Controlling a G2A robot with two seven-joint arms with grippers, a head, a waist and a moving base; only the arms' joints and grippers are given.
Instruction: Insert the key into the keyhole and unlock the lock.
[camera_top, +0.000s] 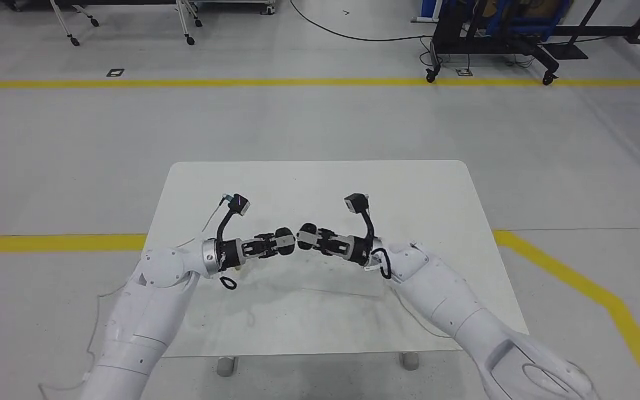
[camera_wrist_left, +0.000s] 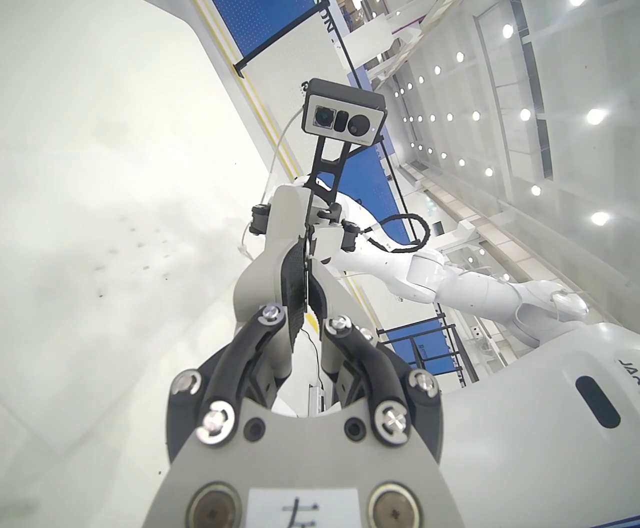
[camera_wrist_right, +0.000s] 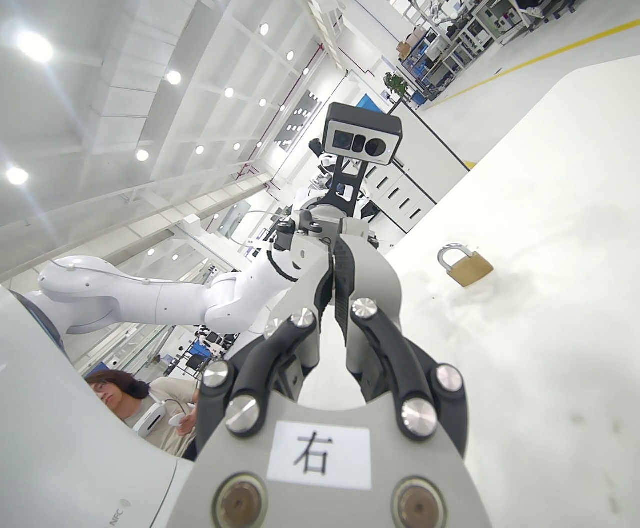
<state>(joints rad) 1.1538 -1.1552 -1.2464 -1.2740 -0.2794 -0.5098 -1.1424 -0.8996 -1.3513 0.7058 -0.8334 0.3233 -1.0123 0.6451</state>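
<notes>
Padlock (camera_wrist_right: 466, 267) of brass, with a silver shackle, lies flat on the white surface (camera_top: 420, 200), apart from the right pincer (camera_wrist_right: 336, 260), with nothing between them. The right pincer is closed pad to pad with nothing visible in its grip, and the left pincer (camera_top: 287, 240) holds a thin key. In the top view the two meet tip to tip at the middle of the surface, their arms coming in from 7 and 5 o'clock. On the floor beyond, a yellow line (camera_top: 300, 83) crosses at 12 o'clock and a black cart (camera_top: 500, 40) stands at 1 o'clock.
</notes>
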